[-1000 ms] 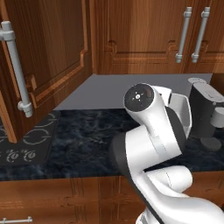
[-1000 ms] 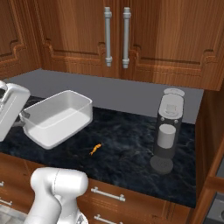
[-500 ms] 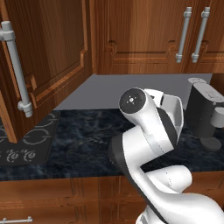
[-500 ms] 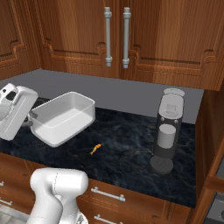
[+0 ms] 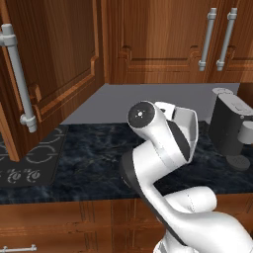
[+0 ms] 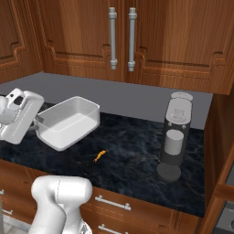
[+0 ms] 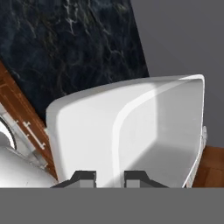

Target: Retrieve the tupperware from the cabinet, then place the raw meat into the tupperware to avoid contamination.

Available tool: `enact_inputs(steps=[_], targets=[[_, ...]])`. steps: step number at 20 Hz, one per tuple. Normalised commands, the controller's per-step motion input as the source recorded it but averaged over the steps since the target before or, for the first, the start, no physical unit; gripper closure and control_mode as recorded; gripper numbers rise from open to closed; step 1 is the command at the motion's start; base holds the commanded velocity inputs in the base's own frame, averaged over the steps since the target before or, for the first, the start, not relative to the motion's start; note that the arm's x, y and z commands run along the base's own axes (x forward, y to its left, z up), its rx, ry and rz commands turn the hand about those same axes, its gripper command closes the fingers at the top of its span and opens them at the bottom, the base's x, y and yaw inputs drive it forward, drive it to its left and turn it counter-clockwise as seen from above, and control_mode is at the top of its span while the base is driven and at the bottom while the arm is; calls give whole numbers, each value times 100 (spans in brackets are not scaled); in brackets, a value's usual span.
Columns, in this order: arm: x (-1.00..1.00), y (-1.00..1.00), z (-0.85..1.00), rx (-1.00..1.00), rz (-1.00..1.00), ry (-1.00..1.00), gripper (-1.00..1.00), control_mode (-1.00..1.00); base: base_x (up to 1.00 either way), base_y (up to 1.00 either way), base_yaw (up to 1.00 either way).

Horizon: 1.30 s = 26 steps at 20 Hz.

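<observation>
The white tupperware (image 6: 68, 122) hangs tilted just above the dark counter, and my gripper (image 6: 37, 121) is shut on its left wall. In the hand view the tupperware (image 7: 131, 131) is close in front of my gripper (image 7: 109, 178), one fingertip on either side of the wall. From the left base view a corner of the tupperware (image 5: 186, 123) shows behind my arm. The raw meat (image 6: 99, 156), a tiny orange sliver, lies on the counter a little in front of and to the right of the tub. The cabinet door (image 5: 54, 69) stands swung open at the left.
A dark coffee machine (image 6: 176, 132) stands at the right of the counter, also seen as the coffee machine (image 5: 231, 129). A cooktop (image 5: 29, 160) lies at the left. Closed wall cabinets with bar handles (image 6: 121, 39) hang behind. Drawers (image 6: 114, 203) run below the counter edge.
My gripper has carried the tupperware slightly rightward over the counter, and the arm's upper joint has swung a little to the left. The raw meat has not moved.
</observation>
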Motion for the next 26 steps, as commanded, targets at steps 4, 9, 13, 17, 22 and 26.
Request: enact_inputs(steps=[4, 9, 13, 17, 22, 26], targets=[[48, 12, -30, 0, 4, 2, 100, -100, 0, 0, 0], [56, 0, -34, 2, 9, 4, 100, -100, 0, 0, 0], [51, 8, -38, 0, 12, 2, 100, -100, 0, 0, 0], [44, 18, -41, 0, 12, 2, 100, -100, 0, 0, 0], [40, 13, -42, 0, 10, 0, 100, -100, 0, 0, 0], [31, 0, -32, -2, 0, -7, 100, -100, 0, 0, 0]])
